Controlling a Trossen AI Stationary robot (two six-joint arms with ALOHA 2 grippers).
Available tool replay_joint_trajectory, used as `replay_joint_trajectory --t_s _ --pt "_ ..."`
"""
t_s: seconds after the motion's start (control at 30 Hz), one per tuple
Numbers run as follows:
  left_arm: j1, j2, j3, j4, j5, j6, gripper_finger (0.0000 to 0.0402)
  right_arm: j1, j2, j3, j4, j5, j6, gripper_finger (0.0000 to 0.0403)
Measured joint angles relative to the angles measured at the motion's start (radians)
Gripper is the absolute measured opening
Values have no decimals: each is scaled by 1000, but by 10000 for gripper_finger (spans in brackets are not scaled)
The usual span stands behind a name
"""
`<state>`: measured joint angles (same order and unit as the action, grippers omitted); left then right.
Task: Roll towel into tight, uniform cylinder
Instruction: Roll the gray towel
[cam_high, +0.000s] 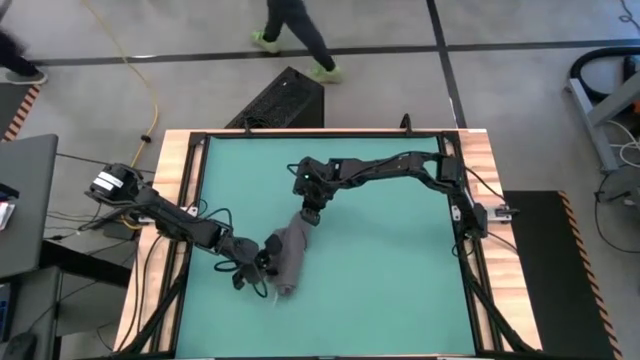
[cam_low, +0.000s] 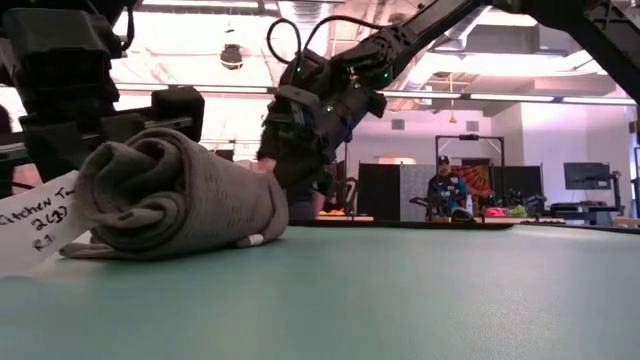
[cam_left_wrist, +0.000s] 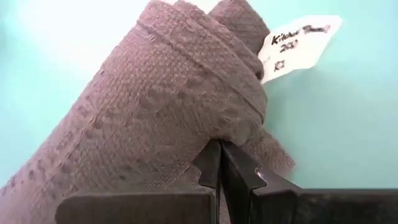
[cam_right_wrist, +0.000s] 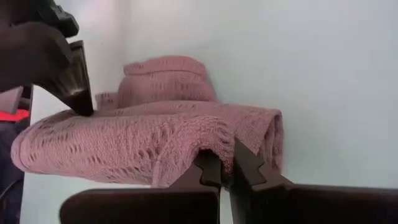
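The dark grey towel (cam_high: 288, 256) lies rolled up on the teal mat (cam_high: 390, 290), left of the middle, with its long axis running from far to near. Its white tag (cam_left_wrist: 298, 42) sticks out at the near end and rests on the mat. My left gripper (cam_high: 262, 262) is shut and sits at the roll's left side near that end. My right gripper (cam_high: 308, 217) is shut at the roll's far end. The low view shows the spiral end of the roll (cam_low: 150, 195). My left gripper presses its shut fingertips (cam_left_wrist: 217, 163) against the roll's outer layer (cam_left_wrist: 202, 127), on its left side near the tag end. It comes slanting down from the table's left. The roll rests on the mat. My right gripper has its shut fingertips (cam_right_wrist: 211, 167) against the outer layer at the roll's far end (cam_right_wrist: 208, 138), slanting down from the far right. Whether a layer is caught between the fingers I cannot tell. The roll lies on the mat.
The mat is bordered by a black frame and wooden table edges (cam_high: 180, 180). A black crate (cam_high: 280, 102) stands beyond the far edge, where a person (cam_high: 295, 35) walks. Bare mat lies to the right of the roll and nearer.
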<state>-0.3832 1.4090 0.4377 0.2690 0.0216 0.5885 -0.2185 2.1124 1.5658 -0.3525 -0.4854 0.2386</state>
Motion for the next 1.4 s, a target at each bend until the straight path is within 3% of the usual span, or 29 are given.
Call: replay_joint_trajectory --t_s 0.43,0.77,1.13,1.4 --pt "0 0 0 56 -8 0 0 17 4 49 14 -11 18 22" --pt "0 0 0 55 -34 1 0 42 -11 49 22 18 -80 63" --pt "1 0 1 48 -36 -11 0 41 -26 49 20 81 -118 153" --pt "1 0 1 -5 -35 -36 0 11 -48 50 -59 -23 -185 217"
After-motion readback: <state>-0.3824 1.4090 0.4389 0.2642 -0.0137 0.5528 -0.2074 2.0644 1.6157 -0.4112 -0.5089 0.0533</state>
